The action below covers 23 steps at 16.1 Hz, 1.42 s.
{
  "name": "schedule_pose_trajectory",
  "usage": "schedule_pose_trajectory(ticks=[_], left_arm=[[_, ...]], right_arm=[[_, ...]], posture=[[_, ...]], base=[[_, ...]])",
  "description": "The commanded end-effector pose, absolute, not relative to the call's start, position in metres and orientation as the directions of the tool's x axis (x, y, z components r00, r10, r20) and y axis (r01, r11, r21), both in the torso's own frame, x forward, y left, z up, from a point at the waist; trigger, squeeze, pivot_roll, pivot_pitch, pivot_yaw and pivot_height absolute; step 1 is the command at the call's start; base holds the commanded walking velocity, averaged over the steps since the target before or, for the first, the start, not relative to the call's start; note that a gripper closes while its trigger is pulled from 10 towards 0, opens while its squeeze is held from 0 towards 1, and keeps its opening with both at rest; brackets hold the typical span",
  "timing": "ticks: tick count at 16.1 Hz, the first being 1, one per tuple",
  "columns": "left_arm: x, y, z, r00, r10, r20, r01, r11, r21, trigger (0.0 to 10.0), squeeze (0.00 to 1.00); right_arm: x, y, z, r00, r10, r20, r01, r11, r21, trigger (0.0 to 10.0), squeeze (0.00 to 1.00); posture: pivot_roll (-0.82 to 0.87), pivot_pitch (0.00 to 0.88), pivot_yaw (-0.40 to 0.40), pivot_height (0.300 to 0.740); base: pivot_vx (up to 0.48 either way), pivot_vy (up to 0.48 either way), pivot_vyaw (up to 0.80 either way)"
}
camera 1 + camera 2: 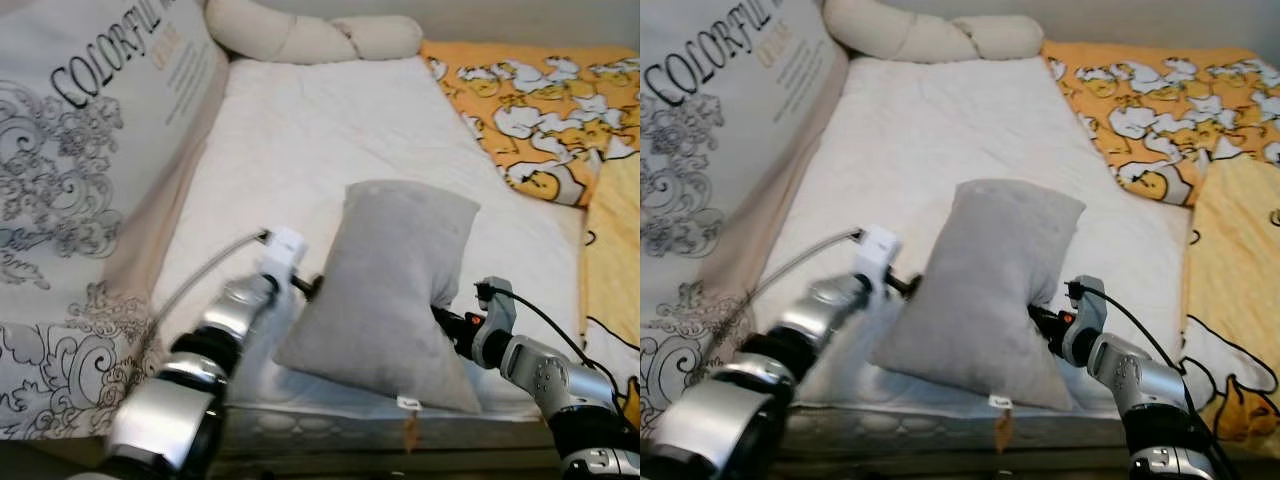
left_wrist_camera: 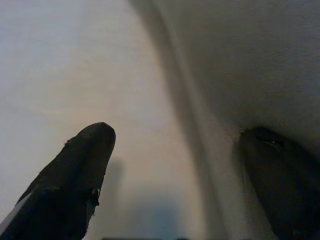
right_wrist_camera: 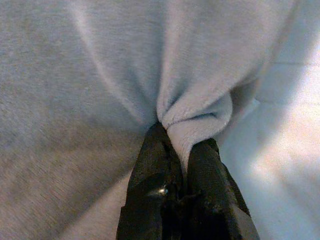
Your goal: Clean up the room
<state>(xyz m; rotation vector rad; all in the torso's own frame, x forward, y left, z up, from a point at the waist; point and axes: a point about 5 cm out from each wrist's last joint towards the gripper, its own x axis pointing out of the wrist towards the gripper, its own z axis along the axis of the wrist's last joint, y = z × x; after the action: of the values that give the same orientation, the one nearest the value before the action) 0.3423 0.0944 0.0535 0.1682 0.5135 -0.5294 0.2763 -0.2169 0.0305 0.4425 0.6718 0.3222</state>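
Grey pillow point(image 1: 390, 290) fold pinched tight in right claw point(image 3: 183, 150); left claw point(image 2: 175, 150) spread wide, one finger touching pillow.

Large print: the word "COLORFUL" in tall dark serif capitals, its end cut off by the picture's edge, on the big white printed fabric panel with grey scroll ornament point(image 1: 90, 150) leaning along the robot's left side of the bed.
Smaller print: a short pale orange word just under the large word on the same panel, too blurred to read.
Fine print: a few lines of small grey text below that, illegible.
Tag: a small white sewn label point(image 1: 407, 403) on the grey plush cushion's point(image 1: 385, 290) lower seam; no lettering can be made out.
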Motion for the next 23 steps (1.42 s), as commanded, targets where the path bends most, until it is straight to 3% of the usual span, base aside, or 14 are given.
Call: schedule_pose_trajectory(ticks=[1,2,3,6,10,13,14,15,16,18,19,21,23], left_arm=[[0.345,0.085,0.059,0.724,-0.487,-0.489,0.549,0.836,-0.020,10.0,1.00],[0.343,0.075,0.062,0.687,-0.563,-0.459,0.584,0.804,-0.112,10.0,1.00],[0.345,0.057,0.080,0.618,-0.731,-0.290,0.614,0.679,-0.403,10.0,1.00],[0.351,0.067,0.098,0.620,-0.775,-0.124,0.612,0.576,-0.542,10.0,1.00],[0.342,0.096,0.094,0.567,-0.820,-0.081,0.651,0.506,-0.565,10.0,1.00],[0.333,0.109,0.079,0.560,-0.817,-0.138,0.575,0.502,-0.646,10.0,1.00],[0.330,0.116,0.063,0.607,-0.761,-0.228,0.537,0.605,-0.588,10.0,1.00],[0.331,0.119,0.060,0.633,-0.736,-0.243,0.523,0.637,-0.567,10.0,1.00],[0.339,0.131,0.061,0.753,-0.606,-0.257,0.424,0.745,-0.514,10.0,1.00],[0.345,0.139,0.066,0.817,-0.523,-0.243,0.349,0.783,-0.515,10.0,1.00],[0.354,0.152,0.072,0.895,-0.386,-0.224,0.207,0.803,-0.558,10.0,1.00],[0.357,0.140,0.075,0.886,-0.416,-0.207,0.218,0.765,-0.606,10.0,1.00],[0.349,0.108,0.071,0.782,-0.591,-0.197,0.375,0.699,-0.609,10.0,1.00]], right_arm=[[0.277,-0.218,0.034,0.757,0.414,-0.506,-0.145,0.861,0.487,0.0,0.00],[0.279,-0.218,0.036,0.765,0.415,-0.493,-0.154,0.861,0.485,0.0,0.00],[0.287,-0.211,0.045,0.779,0.436,-0.451,-0.197,0.852,0.485,0.0,0.00],[0.294,-0.194,0.050,0.760,0.494,-0.421,-0.275,0.833,0.480,0.0,0.00],[0.297,-0.184,0.040,0.730,0.497,-0.469,-0.296,0.849,0.438,0.0,0.00],[0.291,-0.186,0.031,0.709,0.487,-0.510,-0.297,0.863,0.410,0.0,0.00],[0.287,-0.187,0.027,0.707,0.484,-0.516,-0.292,0.864,0.411,0.0,0.00],[0.286,-0.188,0.026,0.707,0.482,-0.517,-0.288,0.864,0.412,0.0,0.00],[0.283,-0.190,0.023,0.708,0.479,-0.519,-0.281,0.865,0.415,0.0,0.00],[0.280,-0.193,0.022,0.705,0.480,-0.522,-0.277,0.864,0.420,0.0,0.00],[0.270,-0.197,0.015,0.683,0.488,-0.544,-0.276,0.862,0.426,0.0,0.00],[0.257,-0.203,0.004,0.639,0.483,-0.598,-0.281,0.871,0.404,0.0,0.00],[0.247,-0.209,-0.007,0.624,0.456,-0.634,-0.269,0.888,0.374,0.0,0.00]], posture=[[-0.15,0.000,0.049,0.740],[-0.15,0.000,0.051,0.740],[-0.14,0.000,0.044,0.740],[-0.12,0.000,0.032,0.740],[-0.09,0.000,0.004,0.740],[-0.07,0.000,-0.005,0.740],[-0.08,0.000,0.001,0.740],[-0.09,0.000,0.006,0.740],[-0.10,0.000,0.014,0.740],[-0.10,0.000,0.018,0.740],[-0.11,0.000,0.022,0.740],[-0.12,0.000,0.024,0.740],[-0.12,0.000,0.028,0.740]], base=[[0.000,0.000,0.00],[0.000,0.000,0.00],[0.000,0.000,0.00],[0.000,0.000,0.00],[0.000,0.000,0.00],[0.000,0.000,0.00],[0.000,0.000,0.00],[0.000,0.000,0.00],[0.000,0.000,0.00],[0.000,0.000,0.00],[0.000,0.000,0.00],[0.000,0.000,0.00],[0.000,0.000,0.00]])
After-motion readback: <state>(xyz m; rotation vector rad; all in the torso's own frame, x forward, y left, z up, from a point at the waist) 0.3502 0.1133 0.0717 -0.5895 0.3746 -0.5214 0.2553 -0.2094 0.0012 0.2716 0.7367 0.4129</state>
